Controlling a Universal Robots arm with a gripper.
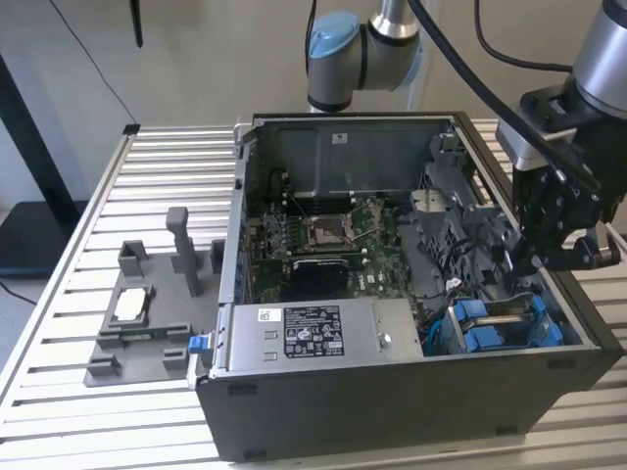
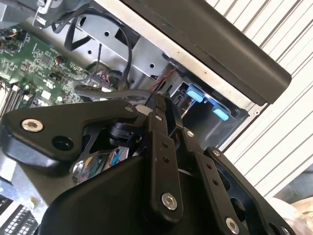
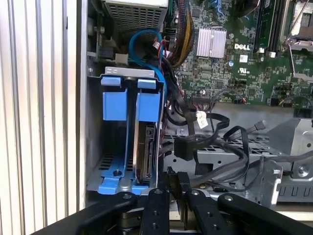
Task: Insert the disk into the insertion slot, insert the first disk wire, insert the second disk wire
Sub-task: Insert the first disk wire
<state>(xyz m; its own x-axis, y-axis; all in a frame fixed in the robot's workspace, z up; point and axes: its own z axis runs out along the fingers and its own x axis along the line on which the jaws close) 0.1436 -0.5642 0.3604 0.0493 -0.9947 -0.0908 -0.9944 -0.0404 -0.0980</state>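
Note:
The disk (image 3: 144, 152) stands on edge in its blue carrier inside the insertion slot (image 3: 117, 122), a grey metal bay with blue guides at the near corner of the case on the exterior view's right (image 1: 505, 323). My gripper (image 1: 537, 262) hangs inside the open case just above and behind that bay. Its fingers are close together in both wrist views (image 3: 178, 175) (image 2: 149, 100). A black disk wire with a black connector (image 3: 185, 147) sits right at the fingertips. In the second wrist view a grey-black wire (image 2: 112, 92) runs straight into them.
Loose black cables (image 3: 230, 161) lie over the metal cage beside the bay. The green motherboard (image 1: 333, 235) and the power supply (image 1: 313, 333) take up the case's middle and front. On the slatted table (image 1: 69, 294), on the exterior view's left, a grey fixture (image 1: 147, 313) holds a small silver chip (image 1: 130, 305).

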